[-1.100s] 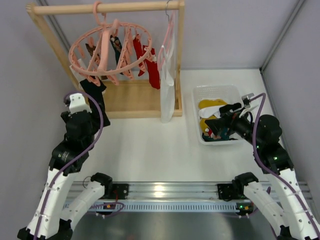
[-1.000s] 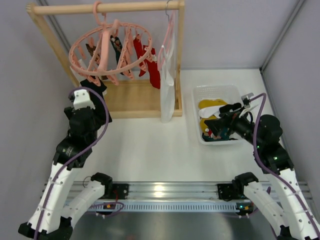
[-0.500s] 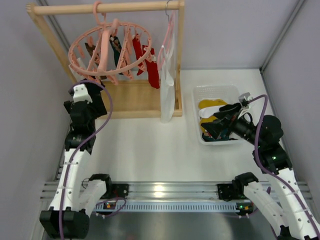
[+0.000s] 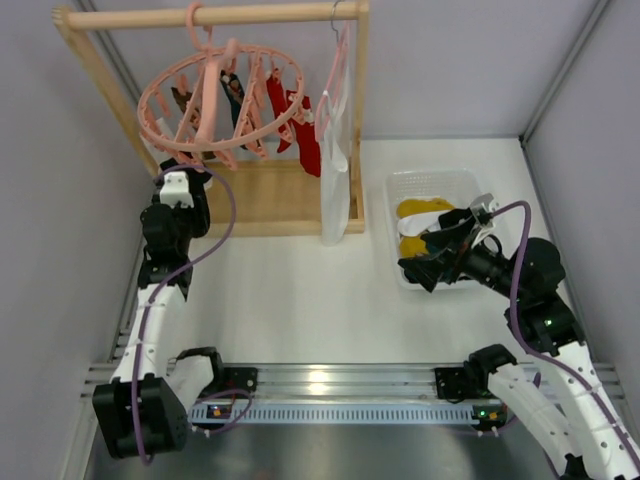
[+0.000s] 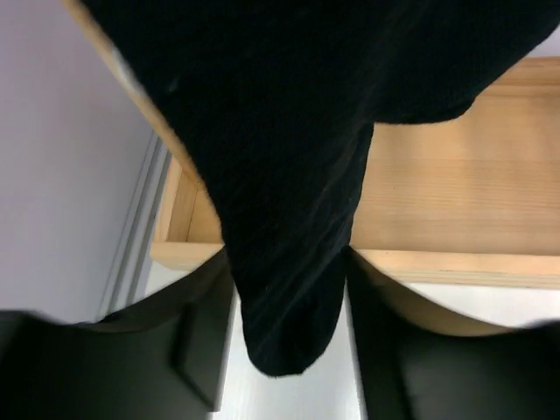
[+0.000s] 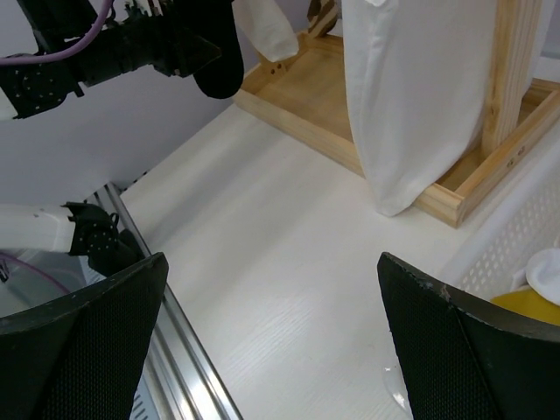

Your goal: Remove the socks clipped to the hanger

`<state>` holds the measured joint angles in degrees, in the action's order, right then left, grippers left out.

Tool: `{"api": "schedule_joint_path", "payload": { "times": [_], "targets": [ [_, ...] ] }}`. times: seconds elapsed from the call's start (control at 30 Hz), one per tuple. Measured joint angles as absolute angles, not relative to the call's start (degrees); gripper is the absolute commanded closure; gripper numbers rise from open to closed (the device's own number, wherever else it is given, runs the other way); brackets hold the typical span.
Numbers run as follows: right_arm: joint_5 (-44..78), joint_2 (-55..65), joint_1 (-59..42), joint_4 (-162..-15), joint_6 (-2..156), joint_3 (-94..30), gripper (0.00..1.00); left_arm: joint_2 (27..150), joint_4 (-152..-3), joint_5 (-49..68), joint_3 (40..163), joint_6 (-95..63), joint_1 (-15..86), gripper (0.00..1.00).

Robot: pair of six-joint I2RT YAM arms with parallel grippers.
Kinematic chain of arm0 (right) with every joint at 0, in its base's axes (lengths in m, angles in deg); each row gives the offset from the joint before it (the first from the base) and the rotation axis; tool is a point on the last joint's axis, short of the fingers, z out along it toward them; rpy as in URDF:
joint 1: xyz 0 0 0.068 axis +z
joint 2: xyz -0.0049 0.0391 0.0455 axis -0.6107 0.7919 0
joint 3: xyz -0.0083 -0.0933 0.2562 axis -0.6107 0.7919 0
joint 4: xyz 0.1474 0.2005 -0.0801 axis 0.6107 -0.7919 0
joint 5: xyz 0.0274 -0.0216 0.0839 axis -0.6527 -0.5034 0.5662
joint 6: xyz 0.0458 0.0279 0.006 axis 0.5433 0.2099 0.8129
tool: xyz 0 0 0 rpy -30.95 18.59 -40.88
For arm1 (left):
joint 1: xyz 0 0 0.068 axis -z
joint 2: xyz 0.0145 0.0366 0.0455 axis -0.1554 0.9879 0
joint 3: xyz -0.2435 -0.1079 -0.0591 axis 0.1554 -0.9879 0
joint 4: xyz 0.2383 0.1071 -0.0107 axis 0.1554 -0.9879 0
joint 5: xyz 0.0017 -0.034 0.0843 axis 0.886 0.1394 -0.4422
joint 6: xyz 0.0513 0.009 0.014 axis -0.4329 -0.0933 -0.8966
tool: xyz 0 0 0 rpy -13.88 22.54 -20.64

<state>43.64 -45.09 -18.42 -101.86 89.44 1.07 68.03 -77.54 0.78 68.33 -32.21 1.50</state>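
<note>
The round salmon-pink hanger [image 4: 143, 105] hangs from the wooden rail at the back left. Red socks [image 4: 305, 140] and dark socks [image 4: 235, 100] are clipped to its pegs. A black sock [image 5: 289, 175] hangs from its left side, also seen from afar in the right wrist view [image 6: 219, 70]. My left gripper [image 4: 188, 175] reaches under the ring. The sock's toe sits between its fingers [image 5: 289, 262], which stand on either side and brush its edges without pinching. My right gripper [image 4: 430, 250] is wide open with nothing in it [image 6: 273, 271], at the white basket's near left corner.
A white basket [image 4: 435, 180] at the right holds yellow, white and dark pieces. A long white cloth [image 4: 335, 170] hangs on a slim hanger by the frame's right post. The wooden frame's base [image 4: 270, 200] lies on the table behind the left gripper.
The left arm has stretched back and down under the hanger, bringing its jaws round the black sock's toe, and the jaws have narrowed. The right gripper has drifted a little left and nearer.
</note>
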Motion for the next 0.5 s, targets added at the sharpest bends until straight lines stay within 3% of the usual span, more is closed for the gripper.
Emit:
{"api": "schedule_joint_path", "payload": {
  "times": [0.07,0.2,0.27,0.4,0.5],
  "targets": [
    [43.4,-45.3,-17.5,-101.9,89.2,1.1,0.01,68.7,-76.4,2.0,68.2,-32.8,1.4,0.75],
    [42.7,-45.2,-16.5,-101.9,88.7,1.1,0.01,70.5,-75.5,4.2,68.2,-32.4,1.4,0.95],
    [42.6,-45.0,-16.3,-101.9,88.5,1.1,0.01,70.5,-75.5,4.8,68.2,-30.6,1.4,1.00],
    [42.5,-44.1,-16.3,-101.9,88.4,1.1,0.01,68.6,-75.0,0.4,68.1,-25.7,3.8,1.00],
    [42.1,-44.0,-16.3,-101.9,88.4,1.1,0.01,66.1,-73.3,-8.2,67.1,-22.9,12.0,1.00]
  ]
}}
